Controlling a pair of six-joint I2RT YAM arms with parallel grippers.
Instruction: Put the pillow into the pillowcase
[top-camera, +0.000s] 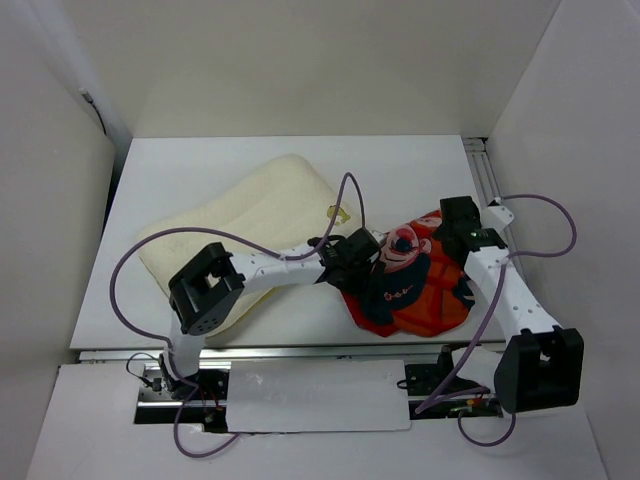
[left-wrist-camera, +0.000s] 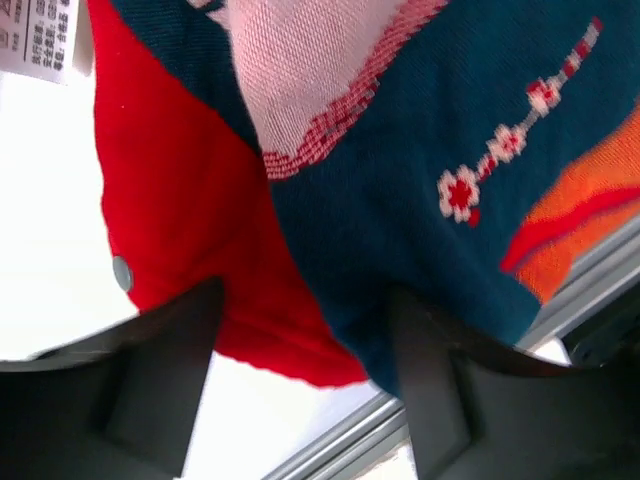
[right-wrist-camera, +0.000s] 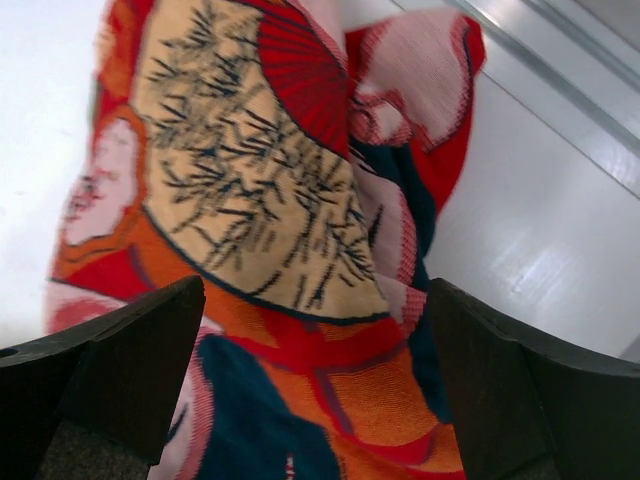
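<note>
The cream pillow (top-camera: 250, 215) lies flat on the left half of the table, a small yellow tag at its right corner. Right of it the red-orange pillowcase (top-camera: 410, 290) sits crumpled, a cartoon face showing on top. My left gripper (top-camera: 365, 262) is at the case's left edge. In the left wrist view its jaws stand wide apart (left-wrist-camera: 305, 300), with the red and dark blue cloth (left-wrist-camera: 400, 150) hanging between them. My right gripper (top-camera: 452, 232) hovers over the case's far right edge, open (right-wrist-camera: 315, 290), above the fan-printed fabric (right-wrist-camera: 250, 180).
A metal rail (top-camera: 485, 185) runs along the table's right side and another (top-camera: 300, 352) along the near edge. White walls enclose the table on three sides. A white care label (left-wrist-camera: 40, 40) hangs from the case.
</note>
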